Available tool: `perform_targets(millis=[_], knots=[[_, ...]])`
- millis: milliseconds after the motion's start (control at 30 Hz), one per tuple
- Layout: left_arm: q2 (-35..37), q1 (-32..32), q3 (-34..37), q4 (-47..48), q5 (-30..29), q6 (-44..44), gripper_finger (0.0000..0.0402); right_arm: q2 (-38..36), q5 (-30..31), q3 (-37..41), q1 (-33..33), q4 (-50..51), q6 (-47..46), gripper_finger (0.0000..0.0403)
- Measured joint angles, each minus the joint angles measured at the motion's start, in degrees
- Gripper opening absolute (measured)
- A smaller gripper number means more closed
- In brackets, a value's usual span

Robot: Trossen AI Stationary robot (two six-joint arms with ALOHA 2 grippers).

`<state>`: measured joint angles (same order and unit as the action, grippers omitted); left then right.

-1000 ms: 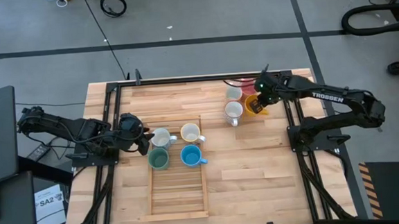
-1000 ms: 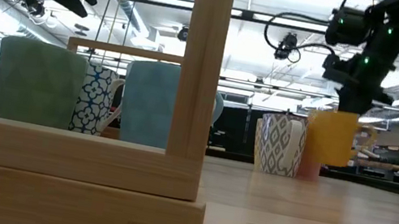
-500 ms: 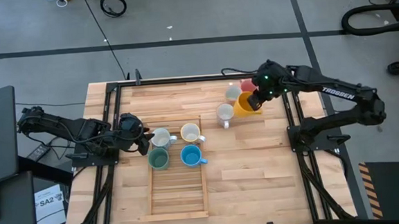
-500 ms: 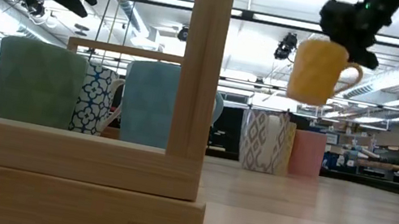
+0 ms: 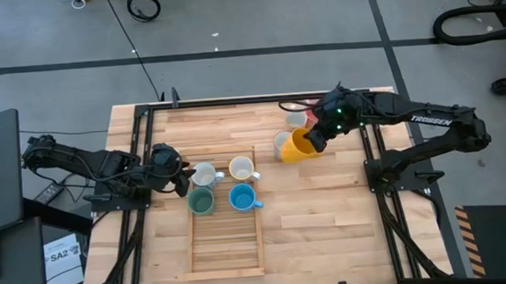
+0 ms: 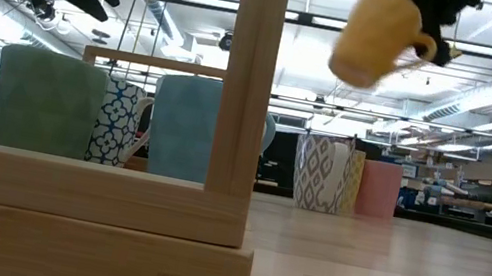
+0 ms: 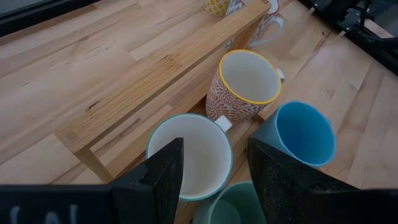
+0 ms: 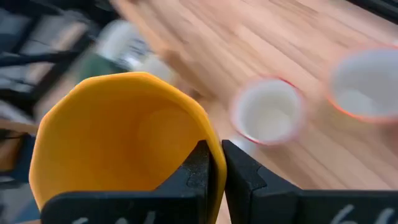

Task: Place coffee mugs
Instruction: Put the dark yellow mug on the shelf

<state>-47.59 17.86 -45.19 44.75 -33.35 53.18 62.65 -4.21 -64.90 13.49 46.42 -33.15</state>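
Note:
An orange mug (image 5: 297, 145) hangs tilted in the air over the table's far right part, with my right gripper (image 5: 314, 135) shut on it; the low view shows the orange mug (image 6: 373, 39) high above the table. Two white mugs (image 5: 204, 174) (image 5: 241, 168), a teal one (image 5: 201, 201) and a blue one (image 5: 241, 196) stand on their bases on the wooden rack (image 5: 226, 240). My left gripper (image 7: 214, 171) hovers open over the rack's left end, above the white mug (image 7: 189, 155), touching nothing. My right gripper grips the orange mug by its rim wall (image 8: 214, 163), one finger (image 8: 198, 171) inside the mug and one (image 8: 242, 177) outside. The fingers slant down from the table's right side. The mug is lifted clear and tilted, its handle (image 6: 428, 50) toward the gripper.
A patterned white mug (image 6: 321, 172), a pink mug (image 6: 379, 189) and another white mug (image 5: 296, 118) stand on the table at the far right, under and behind the carried mug. The rack's upright post (image 6: 247, 87) stands in the foreground. Bare wood lies near the table's front edge.
My right gripper has risen with the orange mug, lifting it clear of the table, and has swung toward the table's left, toward the rack; the mug has tipped from upright to tilted. The patterned white mug beside it has slid a little to the left.

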Motion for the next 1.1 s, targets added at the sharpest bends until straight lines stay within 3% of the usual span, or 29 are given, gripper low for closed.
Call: perform_targets(millis=[267, 500, 1100], knots=[[0.0, 0.0, 0.0, 0.0, 0.0, 0.0, 0.0183, 1.0, -1.6, 0.0, -9.1, -14.5, -1.8, 0.0031], [0.0, 0.0, 0.0, -0.1, 0.0, 0.0, 0.0183, 7.1, -1.6, -0.3, -15.5, -22.5, -1.8, 0.0031], [0.0, 0.0, 0.0, -0.1, 0.0, 0.0, 0.0183, 34.2, 2.1, -23.4, -23.6, -12.5, 8.2, 0.0031]])
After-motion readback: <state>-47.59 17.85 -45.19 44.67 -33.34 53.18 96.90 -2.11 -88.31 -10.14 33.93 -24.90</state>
